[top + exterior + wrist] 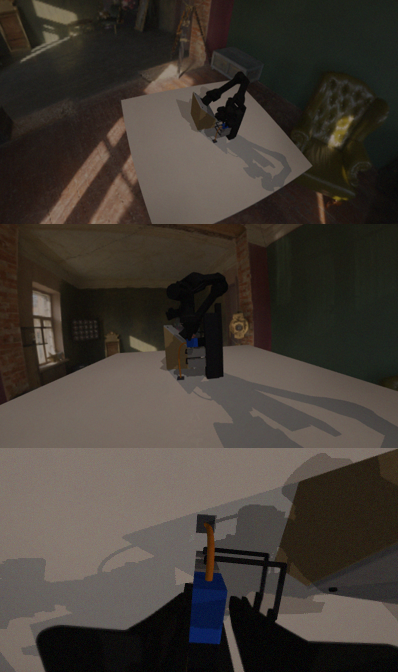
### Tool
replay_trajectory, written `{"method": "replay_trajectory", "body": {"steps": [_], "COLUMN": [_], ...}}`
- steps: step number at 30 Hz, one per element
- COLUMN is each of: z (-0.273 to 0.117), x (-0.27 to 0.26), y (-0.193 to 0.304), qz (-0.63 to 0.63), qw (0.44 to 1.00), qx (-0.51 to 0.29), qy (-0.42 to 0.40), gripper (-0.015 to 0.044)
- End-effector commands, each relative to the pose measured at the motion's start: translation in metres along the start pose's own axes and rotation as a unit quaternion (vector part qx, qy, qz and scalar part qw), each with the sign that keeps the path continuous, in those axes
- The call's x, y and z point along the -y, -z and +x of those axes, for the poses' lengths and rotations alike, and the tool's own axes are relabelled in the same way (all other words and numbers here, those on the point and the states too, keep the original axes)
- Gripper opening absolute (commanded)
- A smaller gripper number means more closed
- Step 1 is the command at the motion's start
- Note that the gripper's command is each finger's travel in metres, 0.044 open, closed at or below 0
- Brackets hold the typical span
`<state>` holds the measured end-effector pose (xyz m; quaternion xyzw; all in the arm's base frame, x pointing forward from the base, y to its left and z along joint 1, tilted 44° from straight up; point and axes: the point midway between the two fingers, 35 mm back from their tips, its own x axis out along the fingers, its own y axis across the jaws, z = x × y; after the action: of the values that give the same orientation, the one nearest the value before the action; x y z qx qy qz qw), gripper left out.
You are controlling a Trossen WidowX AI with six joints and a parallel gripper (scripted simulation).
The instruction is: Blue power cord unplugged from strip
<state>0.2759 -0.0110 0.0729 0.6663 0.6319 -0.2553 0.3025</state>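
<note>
From the top view, you are reaching the gripper [224, 124] down onto the blue plug [224, 126], beside the power strip [236, 124]. In the exterior view, the plug is sitting about halfway up the strip. In the wrist view, 2 partly spread fingers are flanking the plug without pinching it, so next you need to squeeze and pull.
</note>
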Motion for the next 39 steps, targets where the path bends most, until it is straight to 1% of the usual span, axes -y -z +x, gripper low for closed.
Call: {"method": "replay_trajectory", "body": {"steps": [1, 2, 6, 14, 39], "z": [0.005, 0.005, 0.003, 0.003, 0.001], "x": [0.000, 0.000, 0.000, 0.000, -0.002], "y": [0.001, 0.001, 0.000, 0.000, -0.036], "qz": [0.002, 0.002, 0.000, 0.000, 0.001], "qw": [1.000, 1.000, 1.000, 1.000, 1.000], "qx": [-0.002, -0.002, 0.000, 0.000, 0.002], "qy": [-0.001, -0.001, 0.001, 0.001, 0.000], "gripper": [0.0160, 0.0160, 0.0055, 0.0002, 0.0000]}}
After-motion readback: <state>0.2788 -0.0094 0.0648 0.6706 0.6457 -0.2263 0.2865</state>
